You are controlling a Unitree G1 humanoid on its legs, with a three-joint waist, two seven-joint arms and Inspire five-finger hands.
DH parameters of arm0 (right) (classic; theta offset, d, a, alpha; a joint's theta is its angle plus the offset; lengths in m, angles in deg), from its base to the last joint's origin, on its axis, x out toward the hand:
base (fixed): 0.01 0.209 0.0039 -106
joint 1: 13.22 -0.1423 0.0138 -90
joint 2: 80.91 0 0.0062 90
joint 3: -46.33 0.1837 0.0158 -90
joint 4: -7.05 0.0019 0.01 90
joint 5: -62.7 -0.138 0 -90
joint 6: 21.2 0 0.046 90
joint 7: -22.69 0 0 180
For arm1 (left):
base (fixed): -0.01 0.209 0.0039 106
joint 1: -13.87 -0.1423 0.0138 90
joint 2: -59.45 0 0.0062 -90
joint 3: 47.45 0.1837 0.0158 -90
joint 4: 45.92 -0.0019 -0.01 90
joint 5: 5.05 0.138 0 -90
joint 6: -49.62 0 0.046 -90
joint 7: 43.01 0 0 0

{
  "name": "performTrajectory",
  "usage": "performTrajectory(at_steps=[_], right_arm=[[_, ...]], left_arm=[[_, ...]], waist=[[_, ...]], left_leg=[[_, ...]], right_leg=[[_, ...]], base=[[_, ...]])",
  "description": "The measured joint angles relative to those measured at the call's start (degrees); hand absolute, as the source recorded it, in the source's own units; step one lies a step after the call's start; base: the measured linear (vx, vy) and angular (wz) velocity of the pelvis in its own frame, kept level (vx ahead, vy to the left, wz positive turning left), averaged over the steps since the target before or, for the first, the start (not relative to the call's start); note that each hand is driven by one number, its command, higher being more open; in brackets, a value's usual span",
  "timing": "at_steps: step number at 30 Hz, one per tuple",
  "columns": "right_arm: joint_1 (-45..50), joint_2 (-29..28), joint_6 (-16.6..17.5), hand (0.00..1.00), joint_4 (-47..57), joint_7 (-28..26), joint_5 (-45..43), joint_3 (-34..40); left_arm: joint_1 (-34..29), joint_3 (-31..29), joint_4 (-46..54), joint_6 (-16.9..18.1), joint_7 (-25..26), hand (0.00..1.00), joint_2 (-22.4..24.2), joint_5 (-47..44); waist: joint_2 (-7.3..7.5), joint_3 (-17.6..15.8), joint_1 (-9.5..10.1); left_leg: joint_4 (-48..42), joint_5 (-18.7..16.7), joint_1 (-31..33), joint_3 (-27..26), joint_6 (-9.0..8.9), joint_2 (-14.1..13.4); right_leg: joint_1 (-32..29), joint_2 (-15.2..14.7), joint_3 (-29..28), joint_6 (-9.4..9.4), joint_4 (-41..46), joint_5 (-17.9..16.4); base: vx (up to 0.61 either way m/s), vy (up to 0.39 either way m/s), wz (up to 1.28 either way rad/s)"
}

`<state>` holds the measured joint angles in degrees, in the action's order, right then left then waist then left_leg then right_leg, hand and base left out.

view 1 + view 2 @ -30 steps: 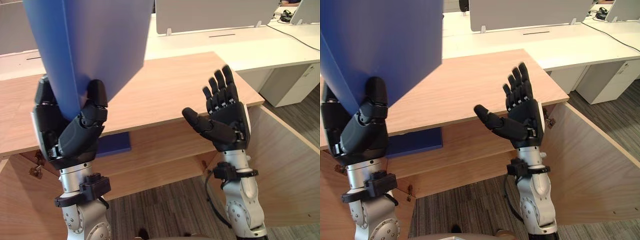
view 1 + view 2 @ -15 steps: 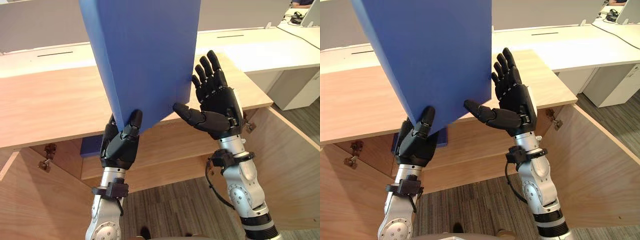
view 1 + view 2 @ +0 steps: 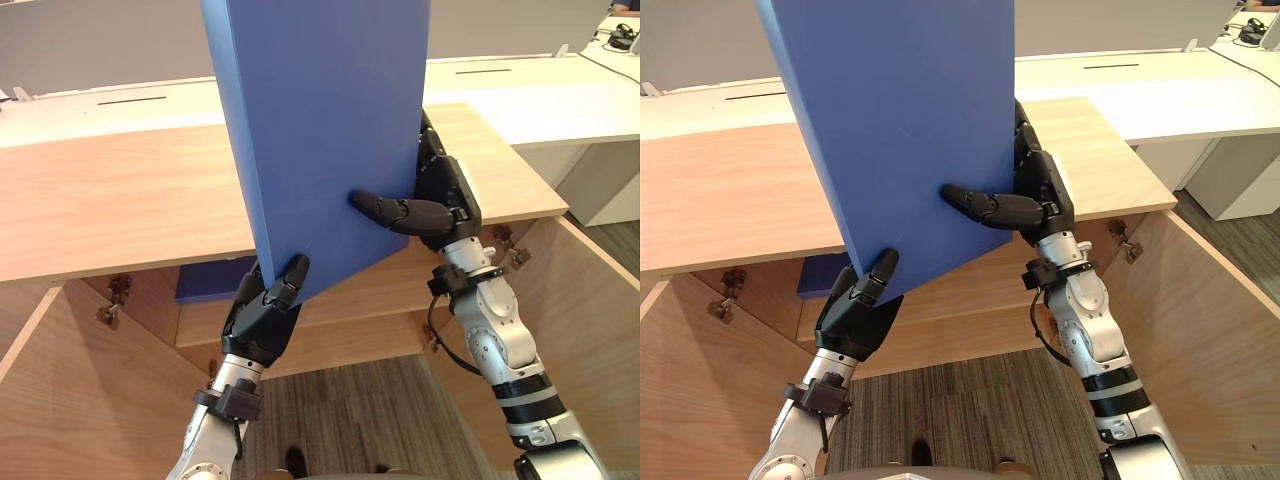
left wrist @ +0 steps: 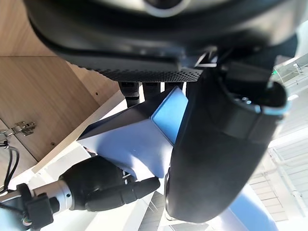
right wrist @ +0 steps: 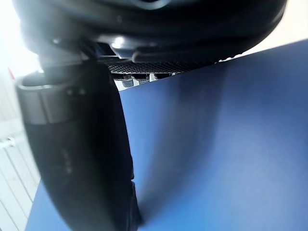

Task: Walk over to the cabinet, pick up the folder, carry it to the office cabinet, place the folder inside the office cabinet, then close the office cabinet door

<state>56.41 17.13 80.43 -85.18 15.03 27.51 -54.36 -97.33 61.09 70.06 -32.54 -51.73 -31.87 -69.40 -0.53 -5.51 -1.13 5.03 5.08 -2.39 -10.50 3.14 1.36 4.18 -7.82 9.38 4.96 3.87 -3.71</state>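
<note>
The left hand [image 3: 262, 310] gripped the lower corner of the blue folder [image 3: 320, 130]; the right hand [image 3: 440, 200] pinched its side edge between thumb and fingers [image 3: 1028, 150].

One blue folder [image 3: 320, 130], upright, centre frame. Two hands on it: left hand [image 3: 262, 310] lower centre, right hand [image 3: 440, 195] right of centre. One more blue item [image 3: 210, 283] inside, left of centre. One wooden cabinet [image 3: 120, 200]. Two open doors: left door [image 3: 70, 400] lower left, right door [image 3: 590, 320] lower right.
</note>
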Motion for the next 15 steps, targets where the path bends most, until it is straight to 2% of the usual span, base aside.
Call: performTrajectory(at_steps=[3, 4, 8, 15], right_arm=[[-1.95, 1.61, -0.13, 1.0, -3.6, -1.97, -2.48, -1.34], [-2.75, 2.55, -0.25, 0.0, -5.07, -3.35, -4.17, -2.12], [-5.48, 5.31, -0.71, 0.0, -8.78, -5.92, -7.79, -5.79], [-5.69, 7.57, -2.51, 0.0, -11.26, -8.11, -17.19, -7.88]], left_arm=[[0.01, 0.02, 0.0, -0.13, 0.0, 0.0, -1.38, -0.02], [0.0, 0.03, 0.0, -0.15, -0.01, 0.0, -2.28, -0.32], [0.05, 0.1, 0.0, -0.09, -0.01, 0.0, -4.35, -1.23], [0.66, 0.48, 0.0, 0.36, -0.03, 0.0, -6.98, -2.07]], waist=[[-0.39, 0.24, 0.08], [-0.39, 0.25, 0.18], [-0.4, 0.25, 0.18], [-0.4, 0.25, 0.34]], left_leg=[[0.0, 0.1, 0.0, 0.33, 0.05, 0.06], [0.0, 0.2, 0.01, 0.48, 0.05, 0.03], [0.01, 0.35, 0.09, 0.52, 0.07, 0.03], [0.01, 0.53, 0.31, 0.74, 0.12, 0.15]], right_leg=[[0.19, -0.04, 0.3, 0.02, -0.05, 0.02], [0.23, -0.02, 0.45, 0.01, -0.05, 0.02], [0.17, -0.03, 0.49, -0.06, -0.05, 0.14], [0.01, -0.14, 0.72, -0.07, -0.08, 0.23]], base=[[-0.01, 0.004, 0.07], [-0.02, -0.004, 0.05], [-0.01, -0.001, 0.01], [-0.01, 0.004, 0.01]])
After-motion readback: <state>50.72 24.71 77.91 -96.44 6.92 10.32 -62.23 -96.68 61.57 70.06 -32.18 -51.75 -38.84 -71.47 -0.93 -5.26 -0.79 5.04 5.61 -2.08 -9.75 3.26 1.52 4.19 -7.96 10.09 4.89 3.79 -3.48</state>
